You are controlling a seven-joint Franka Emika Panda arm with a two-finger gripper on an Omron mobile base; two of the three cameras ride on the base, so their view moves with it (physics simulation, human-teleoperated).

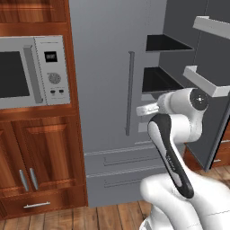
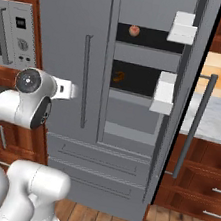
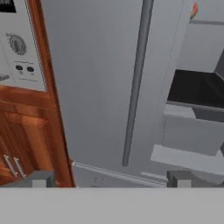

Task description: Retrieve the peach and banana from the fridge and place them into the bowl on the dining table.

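Fridge (image 2: 142,52) fills the middle of both base views, left door shut, right door (image 2: 188,94) swung open toward the right edge. Peach (image 2: 134,31) sits on the top black shelf, upper middle of the right base view. Banana (image 2: 119,77) lies on the shelf below, just under the peach, small and orange-looking. White door bins (image 2: 182,28) stick out from the open door, upper right. Left door handle (image 1: 130,92) runs vertical at frame centre in the left base view, and shows in the hand view too. Microwave (image 1: 31,69) upper left, wood cabinets (image 1: 40,161) below it. Bottom drawers (image 2: 99,161) shut, lower middle.

Arm (image 1: 173,134) rises lower right in the left base view, hand pointing at the fridge front near the shelves. Gripper (image 3: 109,178) at the bottom of the hand view, fingertips (image 3: 178,177) far apart, nothing between them, not touching anything. Hand view looks at the shut door with a shelf (image 3: 197,89) at its right and an orange bit at top right, too cropped to tell which fruit
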